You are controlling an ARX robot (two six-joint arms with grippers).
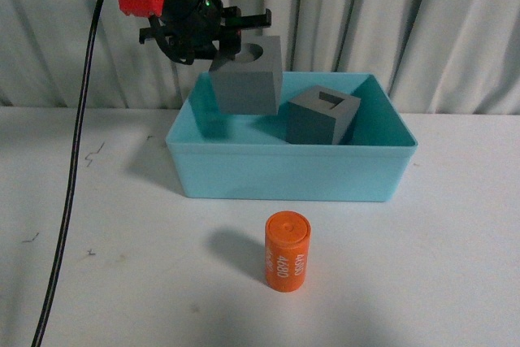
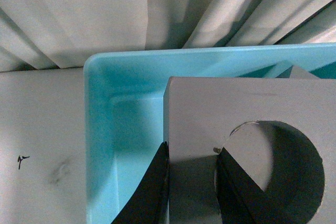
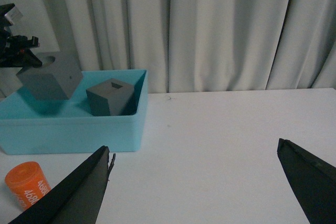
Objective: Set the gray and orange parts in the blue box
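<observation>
Front view – left jaws: closing on the gray cube with the round recess (image 1: 248, 79), gripping it by its top edge.
Front view – held cube: hanging tilted over the left rear part of the blue box (image 1: 284, 175); it seems to be clear of the box floor, though I can't be sure from this angle.
Front view – second cube: the gray cube with the square recess (image 1: 321, 115) is sitting inside the box on the right side, leaning a little, apart from the held one.
Front view – orange cylinder (image 1: 288, 251): standing upright on the desk (image 1: 122, 241) in front of the box, outside it, white numbers facing me.
Front view – surroundings: a black cable (image 1: 77, 160) is trailing down on the left, and a pale curtain (image 1: 406, 22) is hanging behind.
Left wrist view – fingers (image 2: 152, 187): pinching one wall of the held cube (image 2: 210, 108), one dark finger lying outside it and the other reaching into the round recess.
Left wrist view – box (image 2: 97, 129): its corner and inner wall are showing beneath the cube.
Right wrist view – right jaws: standing wide open and holding nothing, hovering over bare desk (image 3: 220, 145), well to the side of the box.
Right wrist view – cylinder (image 3: 26, 184): resting on the desk just in front of the box wall (image 3: 73, 127).
</observation>
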